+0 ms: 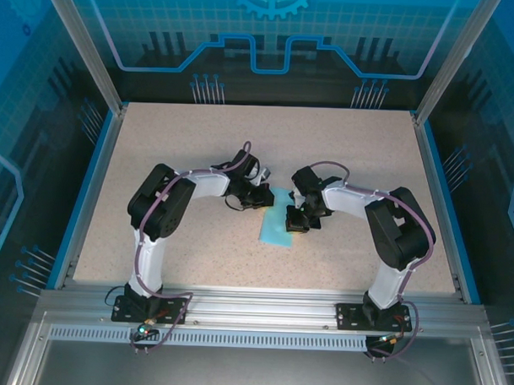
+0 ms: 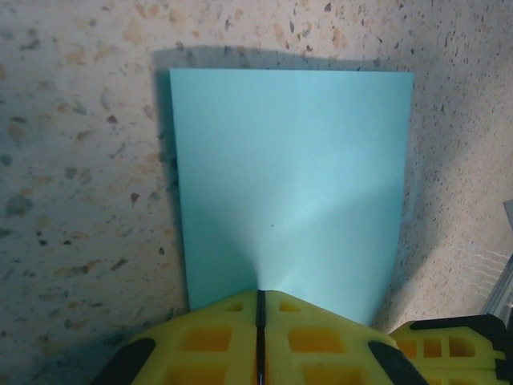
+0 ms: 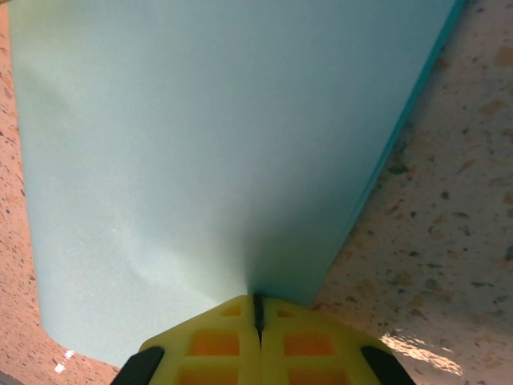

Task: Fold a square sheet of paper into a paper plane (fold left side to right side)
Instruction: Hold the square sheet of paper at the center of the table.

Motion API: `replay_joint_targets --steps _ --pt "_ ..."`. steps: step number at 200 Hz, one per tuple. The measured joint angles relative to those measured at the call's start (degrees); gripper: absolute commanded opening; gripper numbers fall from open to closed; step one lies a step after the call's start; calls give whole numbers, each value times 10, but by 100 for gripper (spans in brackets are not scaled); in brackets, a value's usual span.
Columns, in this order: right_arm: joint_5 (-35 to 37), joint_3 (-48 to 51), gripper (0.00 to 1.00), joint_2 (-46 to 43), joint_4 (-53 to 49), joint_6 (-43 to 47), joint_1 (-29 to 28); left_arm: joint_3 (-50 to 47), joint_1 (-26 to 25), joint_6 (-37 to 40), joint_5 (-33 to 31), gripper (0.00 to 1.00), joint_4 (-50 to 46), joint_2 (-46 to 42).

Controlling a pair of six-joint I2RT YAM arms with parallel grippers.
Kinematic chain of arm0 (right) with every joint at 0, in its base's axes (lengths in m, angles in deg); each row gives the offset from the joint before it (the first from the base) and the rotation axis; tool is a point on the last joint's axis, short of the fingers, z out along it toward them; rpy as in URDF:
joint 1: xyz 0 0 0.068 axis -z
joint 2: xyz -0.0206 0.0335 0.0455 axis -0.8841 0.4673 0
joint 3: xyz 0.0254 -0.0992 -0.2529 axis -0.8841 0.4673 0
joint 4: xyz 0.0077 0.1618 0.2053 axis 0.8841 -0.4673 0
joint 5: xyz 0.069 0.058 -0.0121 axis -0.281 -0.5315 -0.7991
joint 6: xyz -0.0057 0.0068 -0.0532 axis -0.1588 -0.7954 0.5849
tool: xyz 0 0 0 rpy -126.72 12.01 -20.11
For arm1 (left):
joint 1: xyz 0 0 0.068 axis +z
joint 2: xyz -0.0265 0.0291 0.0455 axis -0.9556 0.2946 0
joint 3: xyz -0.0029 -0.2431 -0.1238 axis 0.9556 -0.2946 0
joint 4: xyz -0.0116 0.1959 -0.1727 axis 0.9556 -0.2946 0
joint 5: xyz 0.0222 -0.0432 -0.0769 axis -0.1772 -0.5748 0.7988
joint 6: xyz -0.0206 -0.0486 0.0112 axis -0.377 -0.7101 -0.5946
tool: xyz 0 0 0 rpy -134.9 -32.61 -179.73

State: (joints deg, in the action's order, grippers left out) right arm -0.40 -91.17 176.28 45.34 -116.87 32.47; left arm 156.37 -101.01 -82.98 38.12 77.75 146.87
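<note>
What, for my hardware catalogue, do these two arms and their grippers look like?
The left arm and right arm match: white links, bulky black joints, and a purple cable looped along each. The left gripper and right gripper have yellow fingers moulded with a grid of square pockets.

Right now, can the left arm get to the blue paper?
Probably yes: the left gripper is slightly open at an edge of the blue paper, with nothing in between. The right gripper pinches the paper, but it does not seem to block the left one.
</note>
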Motion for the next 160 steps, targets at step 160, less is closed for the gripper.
replay_joint_targets --steps 160 --pt "-83 -95 5 54 132 -7 72 4 -4 0 -1 10 -19 0"
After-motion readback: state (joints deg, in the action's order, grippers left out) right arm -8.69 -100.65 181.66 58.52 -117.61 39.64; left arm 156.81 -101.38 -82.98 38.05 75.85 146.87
